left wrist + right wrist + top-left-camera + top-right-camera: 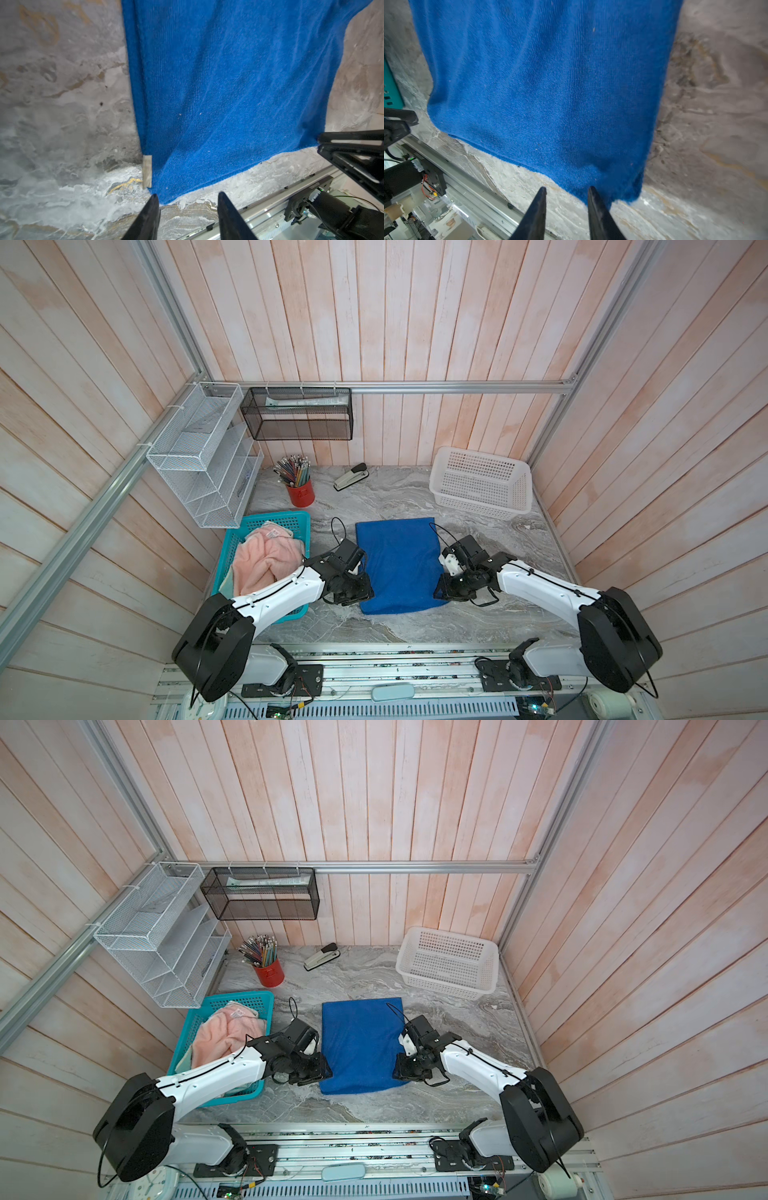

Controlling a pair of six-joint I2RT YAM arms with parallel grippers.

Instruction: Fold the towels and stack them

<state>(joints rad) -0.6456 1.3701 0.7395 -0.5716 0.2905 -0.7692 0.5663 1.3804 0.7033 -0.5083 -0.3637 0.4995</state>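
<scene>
Presently on the marbled bench [498, 539], item by item.

Blue towel [399, 564]: folded to a flat rectangle at the middle of the bench, seen in both top views [361, 1044]. Its long axis runs from the near edge of the bench toward the back wall, and the short ends face near and far. A small pale label [147, 172] sticks out at its near left corner.

Left gripper [187, 194]: low at the towel's near left corner. Its fingers [149, 216] are parted with only bare bench between them, and they grasp nothing.

Right gripper [566, 188]: low at the near right corner. Its fingers [598, 212] are likewise spread and released. One tip sits at the cloth's edge, but no cloth lies between them.

Pink towel [266, 560]: crumpled and unfolded, heaped in the teal basket [274, 517] at the left side of the bench, well apart from the blue one.

White basket [478, 499]: in the far right corner, sitting flat on the bench.

Red cup of pencils [300, 493]: upright, far left.

Stapler [351, 477]: lying just beside the cup, near the back wall.
</scene>
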